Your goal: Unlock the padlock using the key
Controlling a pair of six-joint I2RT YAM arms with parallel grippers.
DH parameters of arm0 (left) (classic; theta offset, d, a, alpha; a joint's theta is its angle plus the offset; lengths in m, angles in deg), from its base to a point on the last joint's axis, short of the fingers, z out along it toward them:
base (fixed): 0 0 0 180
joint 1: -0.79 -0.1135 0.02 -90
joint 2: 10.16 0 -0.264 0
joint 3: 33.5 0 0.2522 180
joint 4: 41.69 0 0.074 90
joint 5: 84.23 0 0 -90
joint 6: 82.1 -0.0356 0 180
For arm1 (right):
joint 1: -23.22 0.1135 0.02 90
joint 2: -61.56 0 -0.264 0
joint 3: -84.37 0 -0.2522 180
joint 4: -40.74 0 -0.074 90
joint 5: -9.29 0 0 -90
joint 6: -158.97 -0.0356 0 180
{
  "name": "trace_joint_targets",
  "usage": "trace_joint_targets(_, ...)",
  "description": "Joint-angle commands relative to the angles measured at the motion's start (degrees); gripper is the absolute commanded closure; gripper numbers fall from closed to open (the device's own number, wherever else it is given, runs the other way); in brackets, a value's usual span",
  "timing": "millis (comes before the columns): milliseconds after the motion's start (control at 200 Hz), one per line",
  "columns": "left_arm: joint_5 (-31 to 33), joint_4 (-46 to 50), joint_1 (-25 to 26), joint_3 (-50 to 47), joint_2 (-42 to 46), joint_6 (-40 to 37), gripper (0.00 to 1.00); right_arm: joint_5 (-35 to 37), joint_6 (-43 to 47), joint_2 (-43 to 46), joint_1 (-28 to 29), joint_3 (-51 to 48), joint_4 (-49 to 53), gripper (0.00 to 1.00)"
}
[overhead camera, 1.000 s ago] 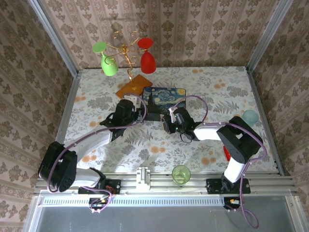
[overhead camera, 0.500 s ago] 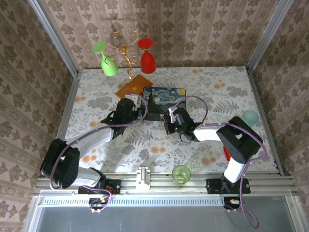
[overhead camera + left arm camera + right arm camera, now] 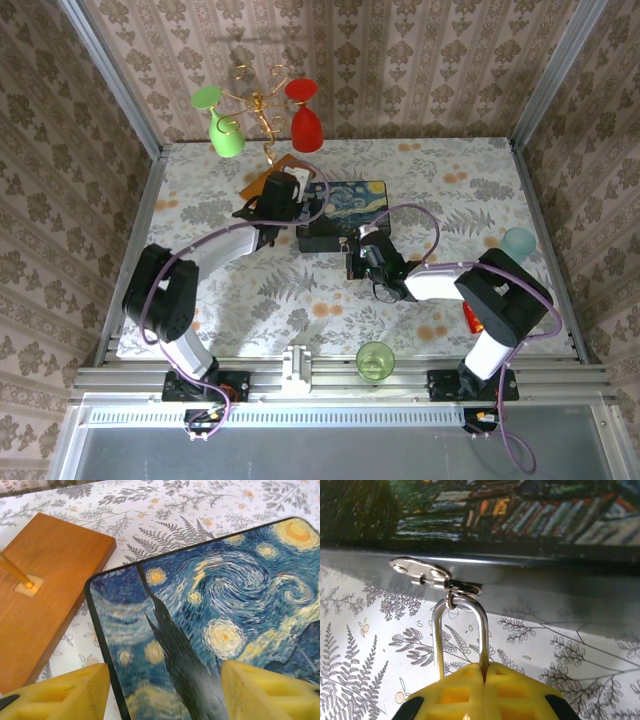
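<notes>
Surface (image 3: pixel 440 190): white, printed with grey ferns and small orange blossoms. Box (image 3: pixel 225 605): dark blue lid with yellow swirls and stars, black rim; side plain glossy black. Wooden base (image 3: pixel 50 580): orange-brown. Left fingers (image 3: pixel 75 692) and right fingers (image 3: pixel 455 695): yellow. Padlock (image 3: pixel 438 630): silver shackle; hasp (image 3: pixel 427 575) also silver. Wire stand (image 3: pixel 262 105) was gold, carrying one green glass (image 3: pixel 225 135) and one red glass (image 3: pixel 306 125). Tumbler (image 3: pixel 375 358): clear green. Walls (image 3: pixel 420 60): beige damask.
</notes>
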Motion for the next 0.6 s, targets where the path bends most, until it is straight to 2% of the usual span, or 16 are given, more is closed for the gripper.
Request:
trace_joint_targets(0, -0.8, 4.2, 0.7, 3.3, -2.8, -7.2, 0.4, 5.7, -5.4, 2.2, 0.3, -1.2, 3.3, 1.0)
trace_joint_targets(130, -2.6, 6.5, 1.9, 4.9, -6.2, -11.4, 0.43, 6.4, -10.1, 2.1, 0.1, -2.3, 1.3, 1.0)
trace_joint_targets(295, -2.4, 6.5, 3.4, 2.7, -6.6, -10.2, 0.51, 8.3, -19.3, 0.2, 0.5, -3.7, -5.0, 1.0)
trace_joint_targets(595, 1.3, 3.3, 6.2, -4.2, -5.7, -9.8, 0.54, 19.4, -37.3, -4.0, 3.8, -2.6, -9.3, 1.0)
